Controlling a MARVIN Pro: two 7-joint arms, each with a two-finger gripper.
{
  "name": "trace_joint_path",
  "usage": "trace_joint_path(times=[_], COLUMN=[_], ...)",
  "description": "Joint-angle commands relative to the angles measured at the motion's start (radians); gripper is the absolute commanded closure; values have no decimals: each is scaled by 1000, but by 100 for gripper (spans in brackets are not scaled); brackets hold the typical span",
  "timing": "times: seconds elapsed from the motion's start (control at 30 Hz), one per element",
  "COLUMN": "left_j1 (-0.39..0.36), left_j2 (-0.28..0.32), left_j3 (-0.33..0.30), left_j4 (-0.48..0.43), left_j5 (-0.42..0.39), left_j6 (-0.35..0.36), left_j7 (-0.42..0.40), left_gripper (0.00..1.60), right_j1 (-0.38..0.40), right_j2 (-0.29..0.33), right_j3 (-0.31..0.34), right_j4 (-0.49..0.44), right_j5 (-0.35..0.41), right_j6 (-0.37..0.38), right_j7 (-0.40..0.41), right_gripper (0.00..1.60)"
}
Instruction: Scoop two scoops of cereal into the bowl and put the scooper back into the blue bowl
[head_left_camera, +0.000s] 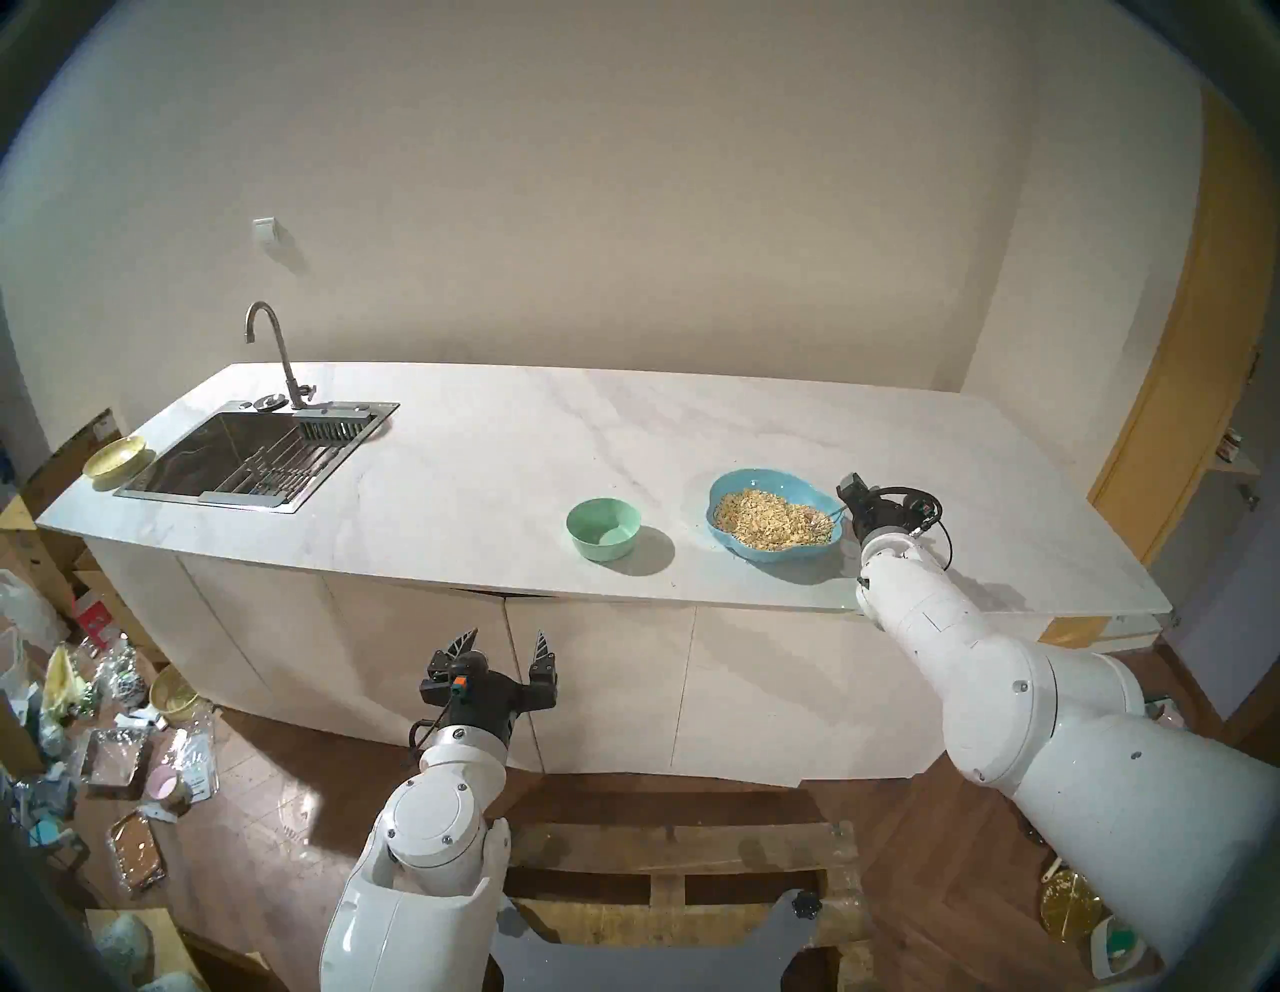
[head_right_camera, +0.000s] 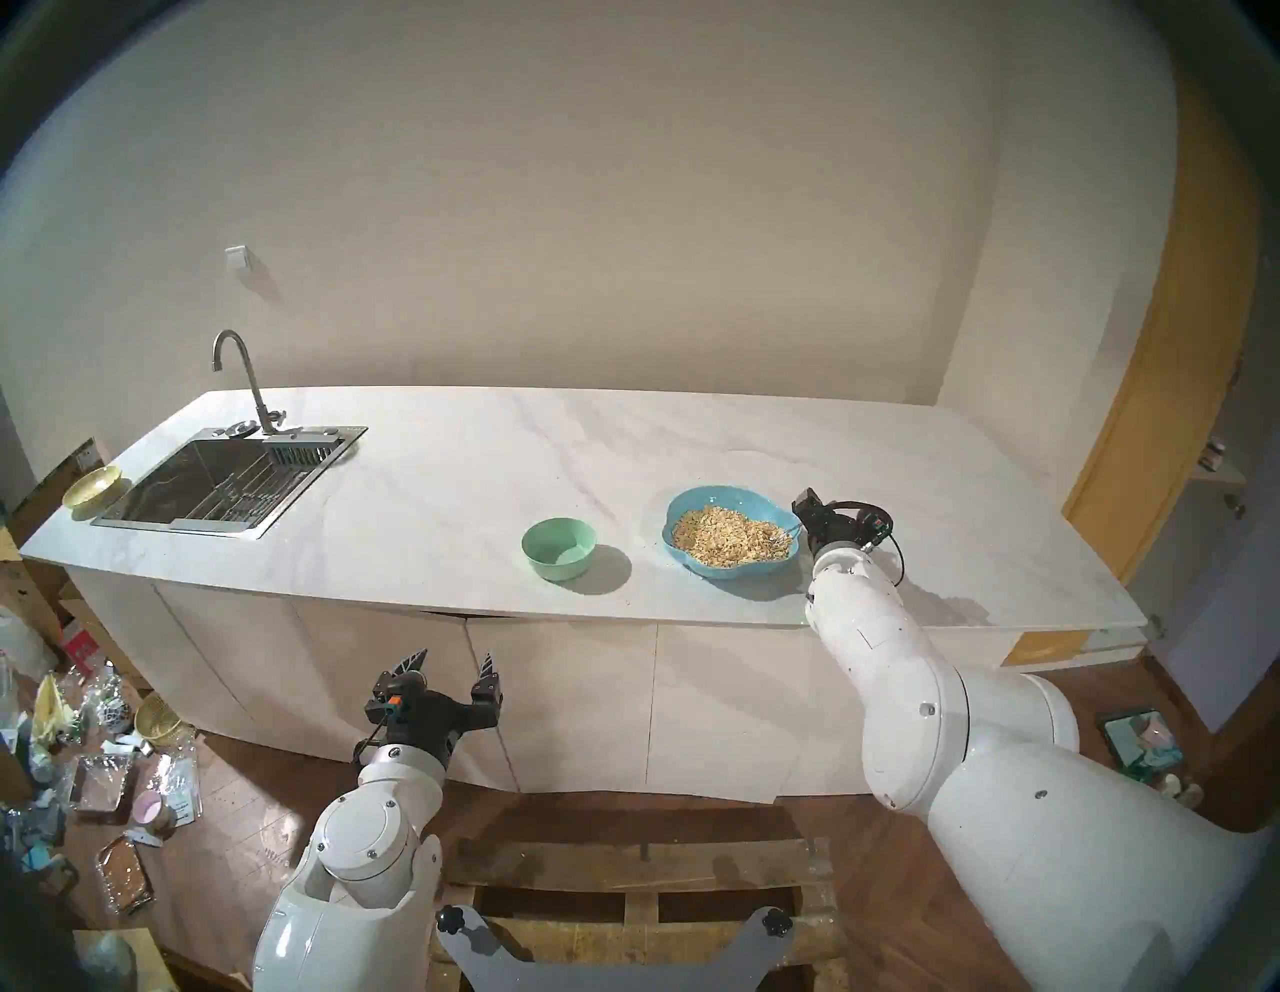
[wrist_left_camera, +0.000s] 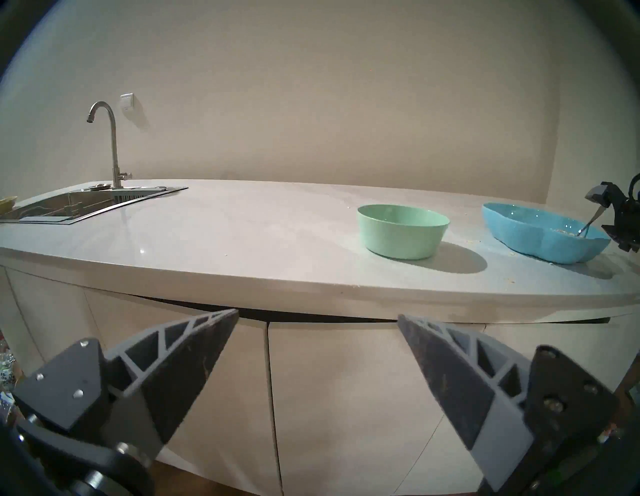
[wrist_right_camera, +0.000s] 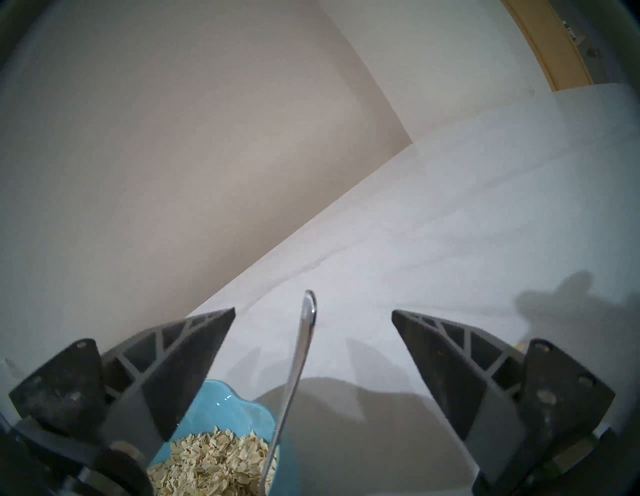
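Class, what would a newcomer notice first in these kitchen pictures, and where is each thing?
The wide blue bowl heaped with cereal stands out on the right of the white counter, an empty green bowl just left of it. The right gripper is open around the handle of the spoon leaning in the blue bowl.

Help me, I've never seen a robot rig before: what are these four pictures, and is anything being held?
This is a white robot with two arms, standing at a white marble counter. The two wide pictures come from cameras on its head, the other two from a camera on each wrist. On the counter stand an empty small round mint-green bowl and a wide light-blue scalloped bowl of pale oat-like cereal flakes, with a slim silver metal spoon leaning in it. The right end effector straddles the spoon's handle, jaws open, gripping nothing. The left end effector waits open and empty.
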Motion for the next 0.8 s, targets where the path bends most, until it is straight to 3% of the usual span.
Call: trace_joint_path(times=[0.0,0.5,0.77], left_j1=[-4,-4,-4], left_j2=[1,1,1], left_j3=[2,2,2], left_j4=[-25,-25,-25], left_j5=[-1,-2,-2], left_j6=[-6,-6,-6], left_j7=[-4,-4,-4], left_gripper=[0,0,0], right_j1=[42,53,39], right_j2=[7,17,-11], right_j3=[11,21,-39], right_j4=[1,33,-2], right_j5=[12,11,-26], right_j6=[-30,-48,-71], right_j7=[28,53,76], right_gripper=[160,160,160])
